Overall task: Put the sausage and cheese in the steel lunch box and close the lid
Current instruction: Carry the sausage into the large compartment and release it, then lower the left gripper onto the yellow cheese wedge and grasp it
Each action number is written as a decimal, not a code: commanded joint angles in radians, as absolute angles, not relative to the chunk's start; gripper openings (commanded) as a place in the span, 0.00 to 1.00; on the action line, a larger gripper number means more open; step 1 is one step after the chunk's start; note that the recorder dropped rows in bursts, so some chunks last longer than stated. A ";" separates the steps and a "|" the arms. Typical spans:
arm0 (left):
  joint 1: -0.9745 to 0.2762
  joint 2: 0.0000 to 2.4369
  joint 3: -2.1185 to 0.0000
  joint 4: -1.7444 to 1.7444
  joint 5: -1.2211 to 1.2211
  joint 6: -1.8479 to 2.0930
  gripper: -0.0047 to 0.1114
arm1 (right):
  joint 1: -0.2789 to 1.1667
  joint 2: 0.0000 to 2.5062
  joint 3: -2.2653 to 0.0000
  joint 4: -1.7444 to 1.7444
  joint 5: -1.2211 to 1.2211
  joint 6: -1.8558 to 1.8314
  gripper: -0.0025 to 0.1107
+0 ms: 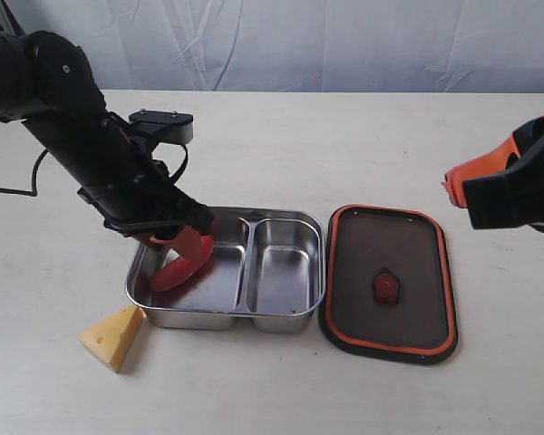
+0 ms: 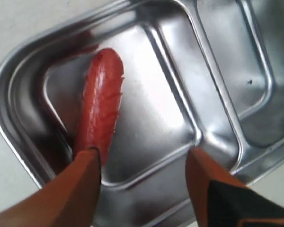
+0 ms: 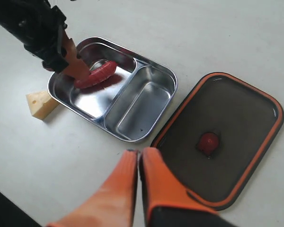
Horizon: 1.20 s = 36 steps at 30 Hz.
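At the lower left of the exterior view, the yellow-orange wedge of toy cheese with holes (image 1: 113,337) is lying on the pale table (image 1: 281,136), just beside a corner of the shiny rectangular steel lunch box (image 1: 227,319). The left gripper (image 1: 189,246) is moving above the box's larger left compartment. Its orange fingers (image 2: 83,179) are standing spread apart, and neither is touching the red toy sausage (image 1: 174,272). The sausage is resting in that compartment, its long axis running lower left to upper right. Just right of the box, the dark translucent lid (image 1: 408,236) with its orange rim is lying flat. At the right edge the right gripper (image 1: 451,186) is hovering, its fingers (image 3: 158,179) pressing together on nothing. A creased white cloth (image 1: 344,45) is hanging behind.
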State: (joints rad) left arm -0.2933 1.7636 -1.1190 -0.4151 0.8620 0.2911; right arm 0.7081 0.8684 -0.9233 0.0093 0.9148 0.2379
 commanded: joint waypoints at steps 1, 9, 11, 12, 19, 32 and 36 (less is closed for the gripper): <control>-0.300 1.731 -1.131 -0.346 0.976 0.294 0.50 | 0.710 0.862 -0.921 0.007 0.909 0.239 0.07; -0.300 1.577 -1.131 -0.237 1.137 0.289 0.50 | 0.710 0.862 -0.921 0.007 0.905 0.239 0.07; -0.300 1.541 -1.131 -0.218 1.179 0.289 0.50 | 0.710 0.862 -0.921 0.007 0.909 0.239 0.07; -0.300 1.530 -1.131 -0.214 1.192 0.289 0.52 | 0.710 0.862 -0.921 0.007 0.909 0.239 0.07; -0.300 1.502 -1.036 -0.204 1.187 0.289 0.57 | 0.710 0.855 -0.921 0.009 0.927 0.239 0.07; -0.300 1.502 -0.858 -0.188 0.938 0.280 0.57 | 0.710 0.789 -0.921 -0.015 0.951 0.239 0.07; -0.300 1.502 -0.819 -0.181 0.880 0.280 0.57 | 0.710 0.780 -0.921 -0.020 0.951 0.239 0.07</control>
State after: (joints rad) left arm -0.2948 1.5082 -0.8446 -0.1908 0.9190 0.2889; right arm 0.7081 0.7912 -0.9233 0.0000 0.9534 0.2396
